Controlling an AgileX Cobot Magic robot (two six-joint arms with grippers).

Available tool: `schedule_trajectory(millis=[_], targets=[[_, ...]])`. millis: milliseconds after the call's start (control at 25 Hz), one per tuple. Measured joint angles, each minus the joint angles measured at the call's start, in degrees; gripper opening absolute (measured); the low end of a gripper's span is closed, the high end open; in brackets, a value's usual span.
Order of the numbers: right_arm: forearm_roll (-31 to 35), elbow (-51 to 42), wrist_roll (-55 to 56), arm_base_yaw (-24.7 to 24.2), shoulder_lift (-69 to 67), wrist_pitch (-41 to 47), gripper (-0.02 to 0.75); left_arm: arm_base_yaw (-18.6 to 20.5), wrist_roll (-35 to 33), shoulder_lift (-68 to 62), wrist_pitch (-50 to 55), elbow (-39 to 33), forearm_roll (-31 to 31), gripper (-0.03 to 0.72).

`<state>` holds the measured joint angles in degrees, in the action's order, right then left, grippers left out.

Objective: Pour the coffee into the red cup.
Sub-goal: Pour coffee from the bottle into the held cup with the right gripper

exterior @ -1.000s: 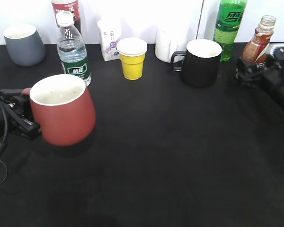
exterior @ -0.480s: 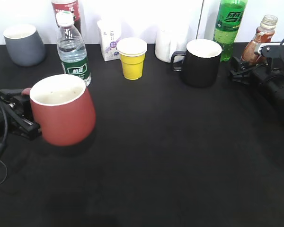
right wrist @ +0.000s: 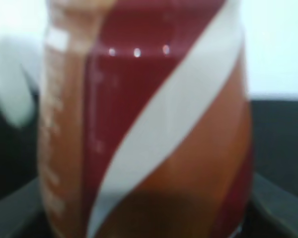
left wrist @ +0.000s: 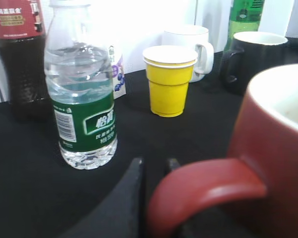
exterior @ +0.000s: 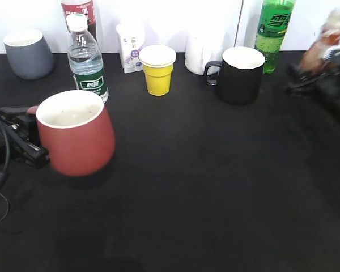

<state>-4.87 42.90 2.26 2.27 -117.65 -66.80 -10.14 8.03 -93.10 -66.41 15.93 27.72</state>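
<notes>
— Where are the task things?

— Coffee bottle (exterior: 327,38), far right of the worktop (exterior: 204,187), tilted and blurred; my right jaws look closed around its waist. Red cup (exterior: 76,139) near left, left jaws pinching its handle (left wrist: 203,188).

— Handling?

— Bottle's light, slick plastic: I'd grip the narrow waist. Cup's heavy ceramic.

red cup (exterior: 76,141): matt ceramic | water bottle (exterior: 88,61): clear plastic | table (exterior: 215,187): matt black

Left claw (exterior: 24,141) raised above the table, closed on mug handle. Right claw (exterior: 320,76) raised, blurred, clamped around bottle.
</notes>
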Motion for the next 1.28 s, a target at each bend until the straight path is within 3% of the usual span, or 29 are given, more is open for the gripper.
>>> schedule_trajectory(millis=[120, 200, 440, 600, 840, 1280], targets=[[-1.9, -8.4, -0.1, 0.4, 9.7, -0.4, 0.534, 0.0, 0.0, 0.0, 0.0, 0.0, 0.9, 0.081], [-2.2, -11.0, -0.1, 3.2, 15.2, 1.4, 0.534, 0.0, 0.0, 0.0, 0.0, 0.0, 2.8, 0.081], [-4.2, -9.8, -0.4, 25.2, 19.6, 9.6, 0.534, 0.0, 0.0, 0.0, 0.0, 0.0, 7.3, 0.081], [-6.9, -1.8, -1.0, 34.0, 17.7, 13.7, 0.533, 0.0, 0.0, 0.0, 0.0, 0.0, 7.4, 0.081], [-17.7, 7.4, -3.2, 35.6, 8.2, 15.9, 0.533, 0.0, 0.0, 0.0, 0.0, 0.0, 7.5, 0.081], [-17.8, 7.7, -41.2, 35.6, 8.2, 15.9, 0.533, 0.0, -0.8, 0.0, 0.0, 0.0, 11.2, 0.081]])
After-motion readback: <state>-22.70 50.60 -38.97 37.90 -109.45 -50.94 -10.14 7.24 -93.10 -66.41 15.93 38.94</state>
